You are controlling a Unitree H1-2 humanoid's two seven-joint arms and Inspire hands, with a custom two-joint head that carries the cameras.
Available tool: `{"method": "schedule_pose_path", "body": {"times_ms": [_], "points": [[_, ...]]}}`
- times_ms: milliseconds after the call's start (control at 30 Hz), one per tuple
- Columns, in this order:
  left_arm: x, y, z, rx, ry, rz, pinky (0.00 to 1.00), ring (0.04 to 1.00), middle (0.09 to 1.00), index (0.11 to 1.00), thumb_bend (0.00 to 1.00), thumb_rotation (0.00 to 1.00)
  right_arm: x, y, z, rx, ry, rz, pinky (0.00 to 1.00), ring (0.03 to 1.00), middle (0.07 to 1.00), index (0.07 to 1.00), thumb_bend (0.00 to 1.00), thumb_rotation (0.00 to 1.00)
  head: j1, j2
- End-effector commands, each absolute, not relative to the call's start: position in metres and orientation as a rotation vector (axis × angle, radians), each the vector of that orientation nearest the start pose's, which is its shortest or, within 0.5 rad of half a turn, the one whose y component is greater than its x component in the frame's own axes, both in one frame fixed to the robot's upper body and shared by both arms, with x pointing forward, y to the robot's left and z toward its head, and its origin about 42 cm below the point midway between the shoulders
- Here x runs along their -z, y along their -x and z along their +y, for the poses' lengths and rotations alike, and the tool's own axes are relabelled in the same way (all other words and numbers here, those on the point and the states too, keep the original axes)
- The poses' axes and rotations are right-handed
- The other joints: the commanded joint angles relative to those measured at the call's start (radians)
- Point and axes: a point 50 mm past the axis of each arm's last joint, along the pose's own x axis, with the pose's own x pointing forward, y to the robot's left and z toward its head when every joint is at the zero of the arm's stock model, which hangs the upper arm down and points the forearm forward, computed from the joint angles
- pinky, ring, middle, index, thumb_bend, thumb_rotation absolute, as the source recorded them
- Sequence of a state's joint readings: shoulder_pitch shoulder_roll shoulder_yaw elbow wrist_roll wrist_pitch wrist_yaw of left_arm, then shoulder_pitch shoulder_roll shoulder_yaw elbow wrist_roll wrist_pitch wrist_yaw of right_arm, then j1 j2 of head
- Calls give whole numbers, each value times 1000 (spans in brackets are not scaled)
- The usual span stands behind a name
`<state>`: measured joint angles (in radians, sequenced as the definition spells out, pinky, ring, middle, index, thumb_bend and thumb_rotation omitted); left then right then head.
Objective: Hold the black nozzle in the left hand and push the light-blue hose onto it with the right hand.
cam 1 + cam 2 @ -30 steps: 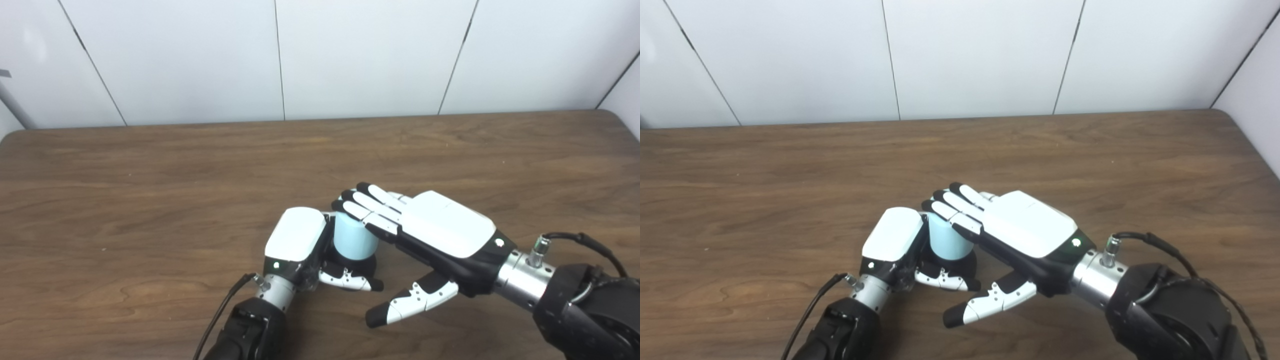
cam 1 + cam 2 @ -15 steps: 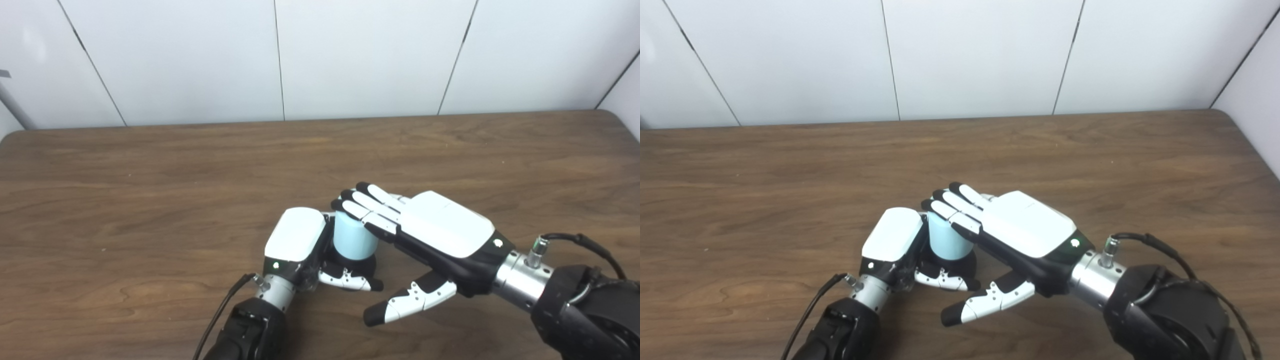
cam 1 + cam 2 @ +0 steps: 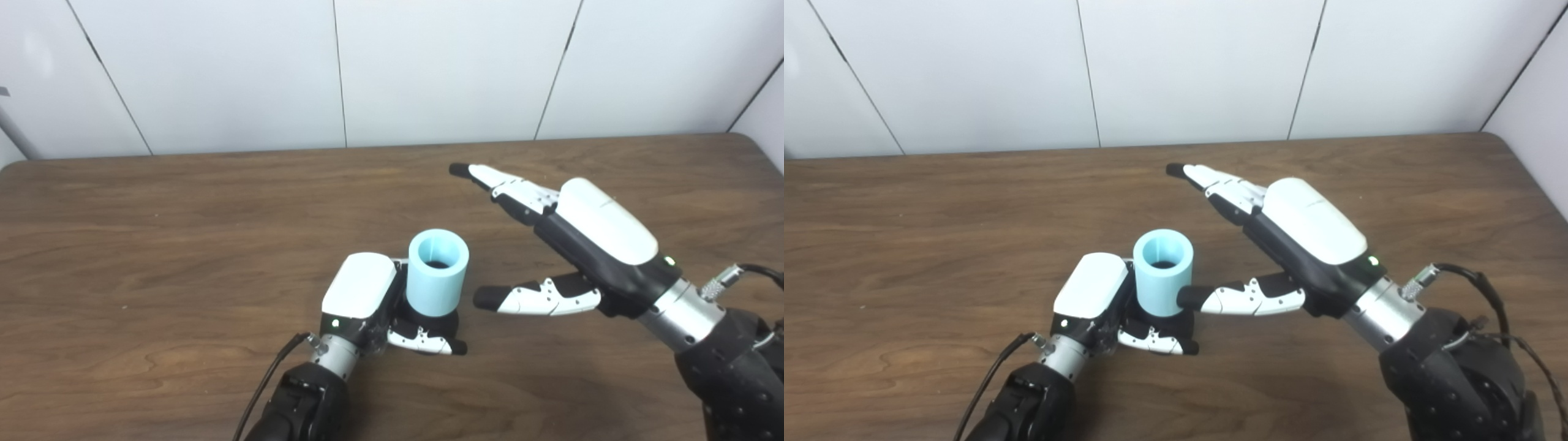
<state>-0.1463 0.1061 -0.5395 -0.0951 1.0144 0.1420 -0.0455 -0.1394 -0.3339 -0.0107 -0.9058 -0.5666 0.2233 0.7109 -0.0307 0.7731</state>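
Light-blue hose (image 3: 437, 278) is standing upright on the black nozzle (image 3: 442, 323), which the left hand (image 3: 367, 297) is gripping on the wooden desk (image 3: 153, 245). Right hand (image 3: 576, 239) is hovering just beside it, fingers spread, holding nothing.

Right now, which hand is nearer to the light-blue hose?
Left. The left hand is wrapped around the black nozzle right under the light-blue hose, touching it. The right hand is open, lifted off to the hose's right side, apart from it.
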Motion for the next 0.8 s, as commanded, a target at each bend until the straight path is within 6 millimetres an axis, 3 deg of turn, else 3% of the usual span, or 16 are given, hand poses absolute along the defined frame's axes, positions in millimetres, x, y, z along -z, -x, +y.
{"method": "schedule_pose_path", "body": {"times_ms": [0, 100, 233, 333, 400, 433, 500, 700, 767], "points": [[-115, -285, 111, 429, -1197, -209, 301, 378, 398, 490, 521, 0, -332, -215, -232, -359, 1070, -605, 795, 910, 946, 954, 511, 850, 1, 1], [-115, -285, 111, 430, -1195, -215, 323, 403, 407, 492, 523, 0, -328, -215, -234, -372, 1103, -570, 797, 918, 950, 967, 503, 787, 6, 2], [-117, -285, 112, 418, -1195, -231, 310, 392, 403, 491, 523, 0, -323, -215, -235, -387, 1120, -530, 796, 929, 960, 980, 520, 795, 3, 4], [-118, -284, 114, 413, -1204, -231, 464, 555, 495, 484, 523, 0, -319, -215, -234, -399, 1117, -511, 771, 922, 956, 984, 527, 809, 4, 5], [-118, -283, 115, 412, -1216, -238, 544, 630, 611, 492, 523, 48, -316, -214, -234, -408, 1113, -497, 765, 921, 954, 989, 531, 819, 3, 5], [-119, -283, 116, 413, -1226, -246, 608, 672, 657, 572, 686, 89, -315, -214, -234, -411, 1111, -489, 770, 923, 955, 991, 532, 831, 3, 5], [-120, -282, 116, 412, -1244, -267, 687, 720, 708, 653, 821, 148, -312, -213, -234, -415, 1112, -480, 775, 924, 955, 991, 533, 842, 3, 6], [-123, -283, 116, 380, -1294, -323, 932, 853, 813, 784, 954, 346, -308, -213, -233, -413, 1119, -469, 764, 913, 949, 997, 534, 861, -1, 6], [-124, -283, 116, 372, -1294, -324, 964, 875, 828, 798, 962, 365, -306, -213, -231, -414, 1124, -469, 760, 910, 949, 999, 536, 867, -2, 6]]}}
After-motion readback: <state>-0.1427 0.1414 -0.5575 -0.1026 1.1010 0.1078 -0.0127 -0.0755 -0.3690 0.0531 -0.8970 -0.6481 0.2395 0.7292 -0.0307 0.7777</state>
